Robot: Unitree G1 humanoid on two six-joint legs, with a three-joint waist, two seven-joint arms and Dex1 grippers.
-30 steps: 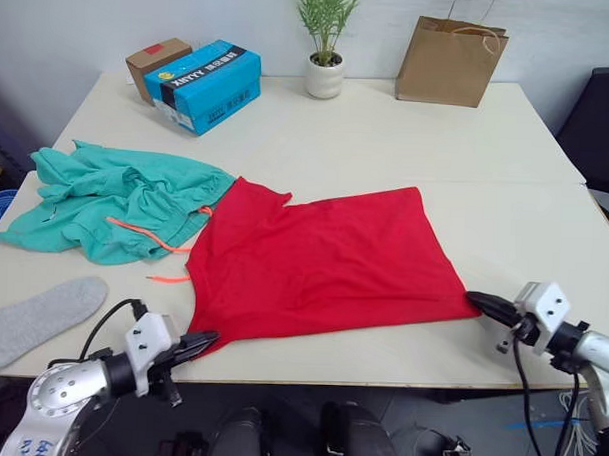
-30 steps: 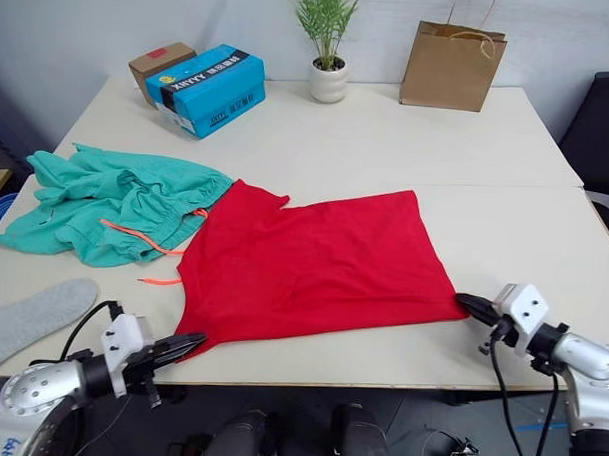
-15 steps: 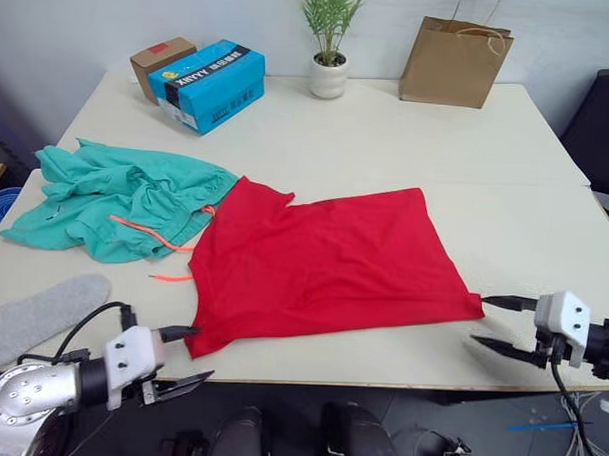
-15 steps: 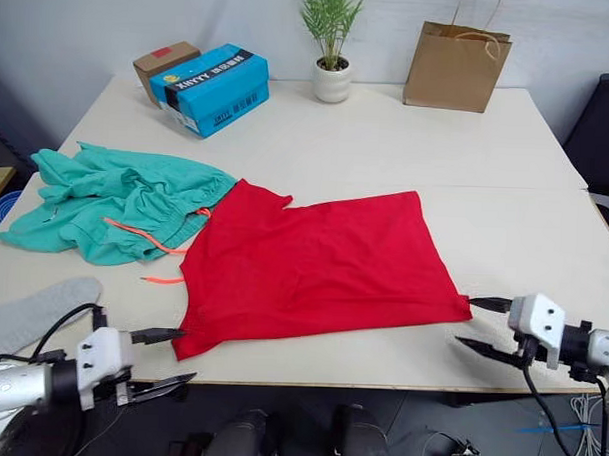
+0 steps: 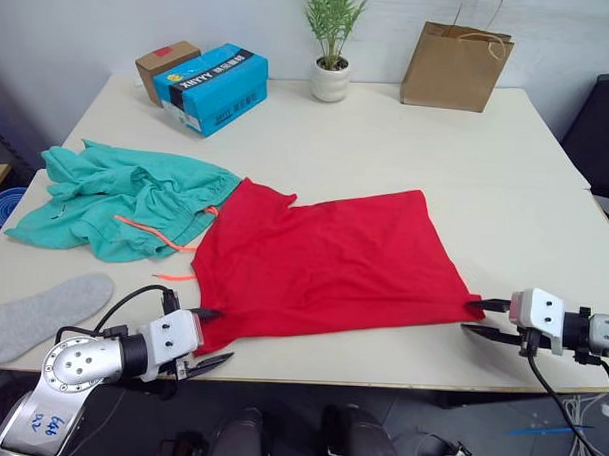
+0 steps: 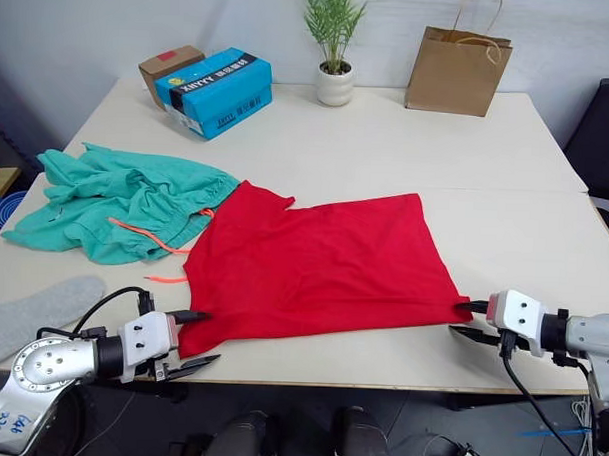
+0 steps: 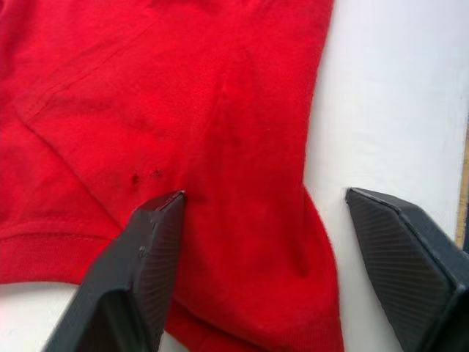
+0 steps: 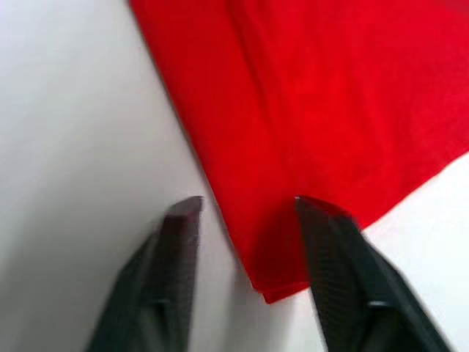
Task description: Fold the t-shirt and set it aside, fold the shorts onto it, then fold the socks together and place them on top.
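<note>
Left wrist view shows my left tool (image 7: pixel 253 220) spread apart astride a near corner of the bright red cotton t-shirt (image 5: pixel 324 254) flat on the pale desk (image 5: pixel 408 142). My right tool (image 8: pixel 245 220) gapes over the other corner; I should pinch both evenly.

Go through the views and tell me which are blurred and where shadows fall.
Right wrist view: soft, its fingers smeared over the t-shirt corner. Left wrist view: sharp, weave on the fingertips readable. Head views: even light, faint shadows beside the blue box and the paper bag.
</note>
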